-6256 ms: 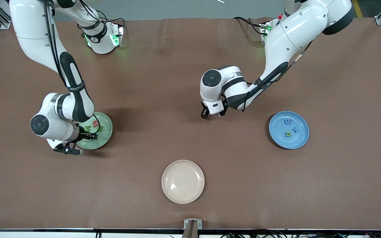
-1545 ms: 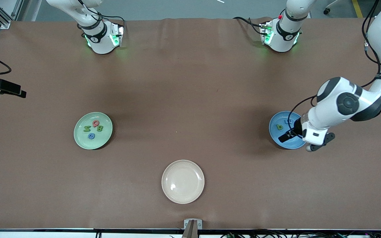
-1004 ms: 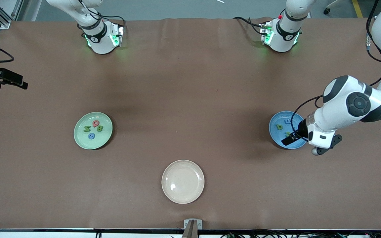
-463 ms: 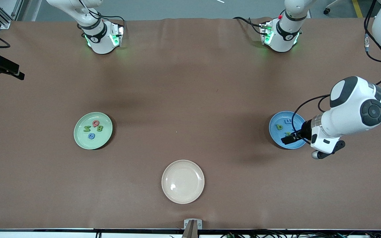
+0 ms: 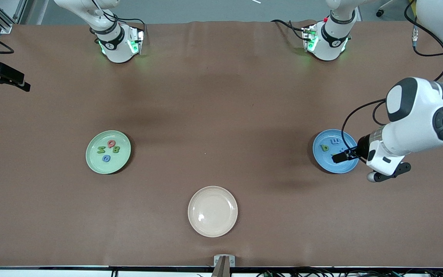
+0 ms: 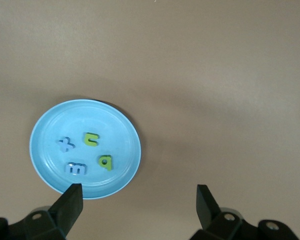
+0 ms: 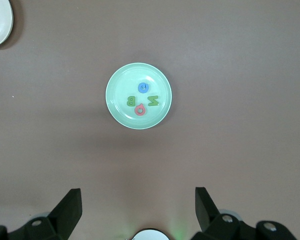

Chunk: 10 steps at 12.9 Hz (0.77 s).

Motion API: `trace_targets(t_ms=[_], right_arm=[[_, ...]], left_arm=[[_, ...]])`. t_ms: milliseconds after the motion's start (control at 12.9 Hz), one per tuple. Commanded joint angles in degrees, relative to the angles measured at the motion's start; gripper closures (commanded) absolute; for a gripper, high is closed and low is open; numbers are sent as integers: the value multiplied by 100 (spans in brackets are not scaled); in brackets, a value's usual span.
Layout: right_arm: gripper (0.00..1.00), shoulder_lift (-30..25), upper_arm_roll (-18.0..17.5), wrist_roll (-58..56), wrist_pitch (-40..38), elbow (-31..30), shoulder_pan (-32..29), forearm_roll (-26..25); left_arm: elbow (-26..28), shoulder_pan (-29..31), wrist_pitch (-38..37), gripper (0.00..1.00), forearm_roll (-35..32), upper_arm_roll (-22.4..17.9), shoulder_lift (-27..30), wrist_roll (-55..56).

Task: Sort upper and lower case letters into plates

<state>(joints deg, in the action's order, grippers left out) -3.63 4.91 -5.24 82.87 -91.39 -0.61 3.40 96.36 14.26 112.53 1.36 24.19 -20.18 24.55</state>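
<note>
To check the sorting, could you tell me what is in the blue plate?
The blue plate holds four letters: a blue x, a blue m and two green ones. The left wrist view shows all uncovered.

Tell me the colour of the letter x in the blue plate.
Blue, deeper than the blue plate; the x shows best in the left wrist view.

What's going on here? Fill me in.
Two robot arms are sorting toy letters. Four capitals lie in the mint green plate, four lowercase letters in the blue plate; the beige plate holds none. The left pincer hangs open over the blue plate's edge, holding nothing. The right pincer is open and empty at the right arm's end of the table.
</note>
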Motion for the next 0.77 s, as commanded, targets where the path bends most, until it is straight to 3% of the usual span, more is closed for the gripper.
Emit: trace_targets(t_ms=[0, 309, 386, 695], right_arm=[[0, -208, -69, 58, 115, -212, 35, -67], [0, -226, -60, 14, 115, -212, 26, -94], [0, -226, -60, 14, 115, -212, 35, -146], [0, -235, -60, 5, 124, -212, 35, -208]], left_arm=[[391, -939, -38, 0, 609, -1219, 496, -774], [559, -2845, -284, 0, 1138, -3556, 760, -1540], [672, -3120, -258, 0, 1121, -3849, 874, -1550], [629, -2912, -276, 0, 1059, -3878, 1278, -1550]])
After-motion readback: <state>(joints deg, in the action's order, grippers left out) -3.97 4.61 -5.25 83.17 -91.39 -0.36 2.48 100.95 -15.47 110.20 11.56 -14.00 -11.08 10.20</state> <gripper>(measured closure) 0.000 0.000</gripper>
